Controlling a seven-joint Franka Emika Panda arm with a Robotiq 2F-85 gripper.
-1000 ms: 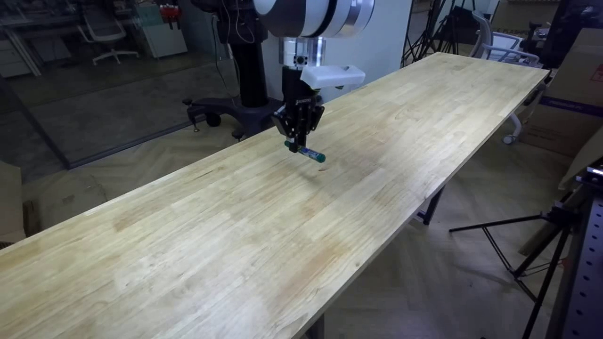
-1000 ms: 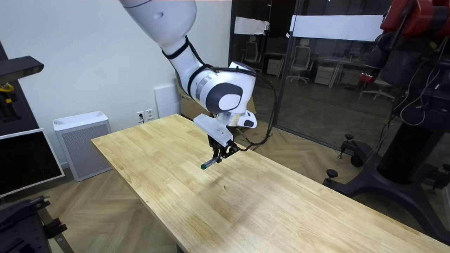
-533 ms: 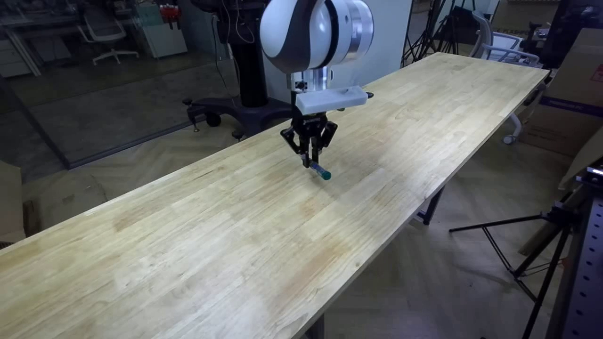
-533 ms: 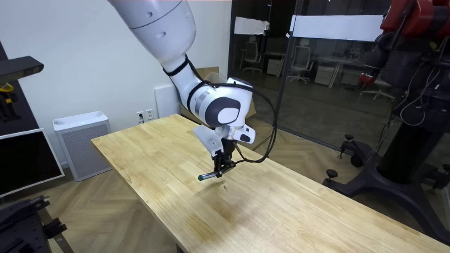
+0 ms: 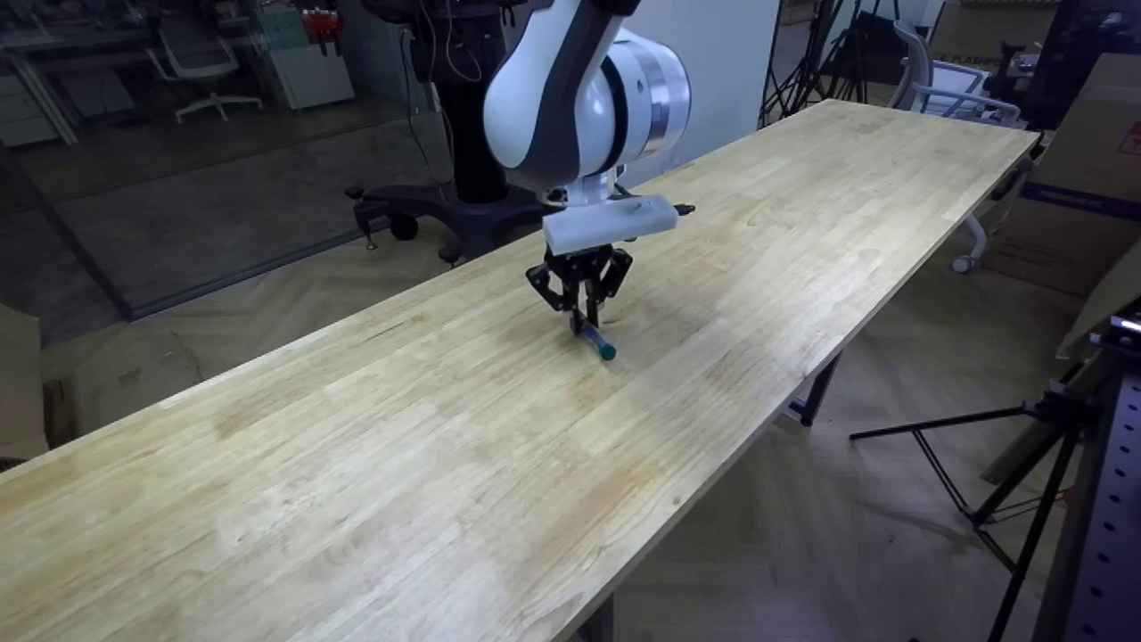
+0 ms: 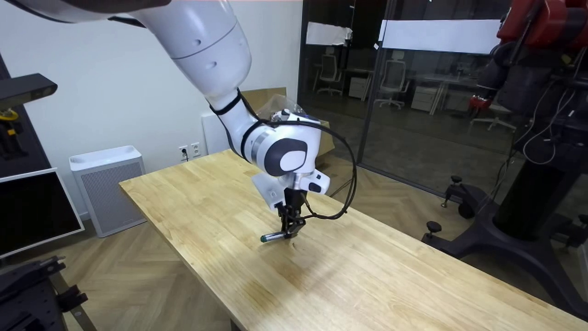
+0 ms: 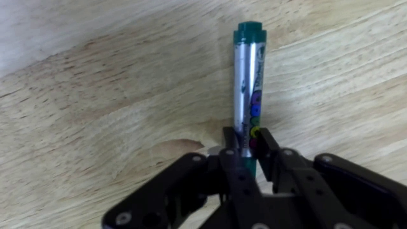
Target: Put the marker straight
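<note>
When I followed the wrist view across, I met first the tabletop (image 7: 95, 111), pale wood with fine dark streaks that slanted from eight o'clock up to two, and, at nine o'clock from my pincer (image 7: 246, 135), a lens-shaped, reddish-brown knot (image 7: 178, 145). Next came the pincer itself, black hinged links, its fingers (image 7: 268, 152) pinching the marker (image 7: 249, 79) near its six o'clock end. That marker was a slim, straight cylinder, silvery and glossy along the barrel, green at both ends, pointing to twelve. In an exterior view, a white, box-shaped appliance (image 6: 110, 193) with a grey mesh face stood between nine and ten o'clock from me; in an exterior view, a brown cardboard box (image 5: 1070, 160) stood between two and three.

Half a second earlier I had held the marker higher; in both exterior views I was now lower over the wood, and its green end (image 5: 608, 353) had swung from about four o'clock part-way to five. Whether it touched the tabletop I could not tell.

As for writing, coloured letters, purple, blue, green, yellow and reddish, ran along the barrel's three o'clock side, unreadable to me; beyond them, towards twelve, dark print seemed to say "Marker". The box's purple band (image 5: 1079, 201) bore lettering too blurred to make out.
</note>
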